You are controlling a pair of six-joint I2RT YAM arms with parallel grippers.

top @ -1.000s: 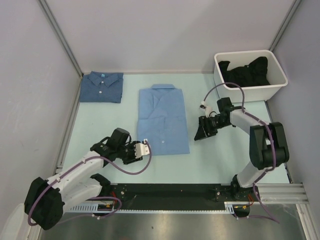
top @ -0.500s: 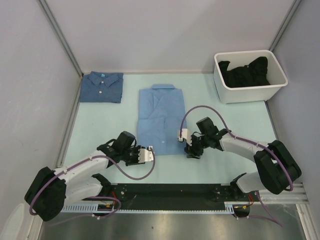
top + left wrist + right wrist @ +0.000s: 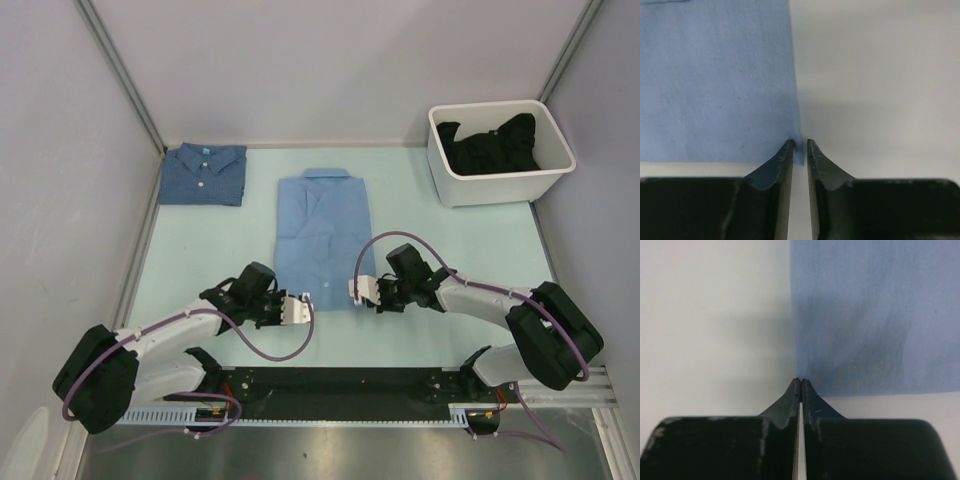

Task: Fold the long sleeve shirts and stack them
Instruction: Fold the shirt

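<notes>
The left fingers (image 3: 772, 175) stand a narrow slit apart, low over the table (image 3: 450, 240). One near corner of the light sky-blue shirt (image 3: 715, 75) reaches into that slit. A thin pale sliver of table shows between the cloth and one fingertip, so they are not clamped on it. From these fingertips the cloth spreads ahead and to one side, flat and smooth. The other side is bare table.

The right fingers (image 3: 782, 410) are pressed together, with only a hairline between them lower down. Their tips meet on the shirt's other near corner, which disappears between them. The cloth lies flat and smooth just ahead of the tips. Beyond them the shirt again fills one side and bare table the other.

In the top view the two sets of fingers point at each other across the shirt's near hem, one at each corner. The shirt lies between them and stretches away from both, folded into a tall rectangle with its collar at the far end.

The darker denim-blue shirt (image 3: 203, 174) lies well beyond the left fingers and out to their outer side. It is folded with its collar up, and is apart from the light shirt. Well beyond the right fingers, on their outer side, stands a white bin (image 3: 500, 185) with dark clothes (image 3: 490, 140) heaped in it.
</notes>
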